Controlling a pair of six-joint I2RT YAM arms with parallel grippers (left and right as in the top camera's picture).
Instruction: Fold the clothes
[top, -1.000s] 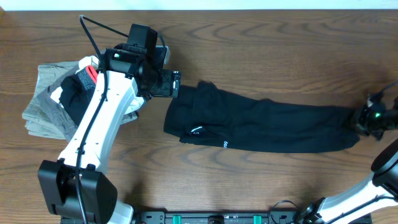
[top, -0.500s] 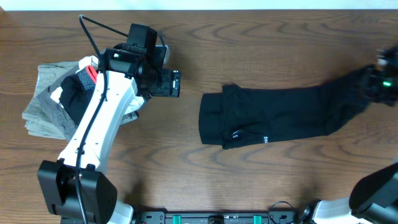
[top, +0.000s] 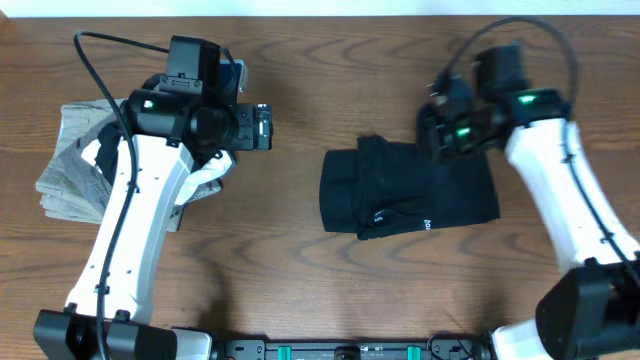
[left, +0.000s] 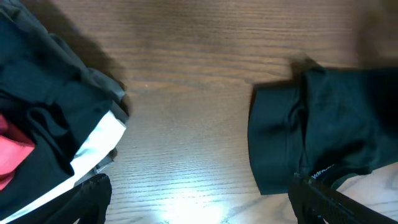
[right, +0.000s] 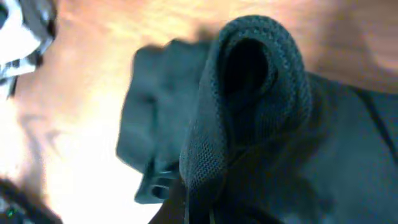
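Wooden table (top: 330, 290). Bears a folded black shirt (top: 400, 195) under the right gripper (top: 441, 140), facing the left gripper (top: 264, 127); bears a gray-and-white clothes pile (top: 68, 175) behind the left.

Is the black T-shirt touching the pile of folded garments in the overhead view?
No, a strip of bare table separates the black T-shirt from the pile of folded garments.

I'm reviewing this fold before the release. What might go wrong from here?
The right claw is shut on a bunched loop of the black T-shirt, so the top layer may drop crumpled or askew. The left claw hangs open beside the shirt, apart from it; nothing pins the lower layer, so a further pull may drag the whole shirt.
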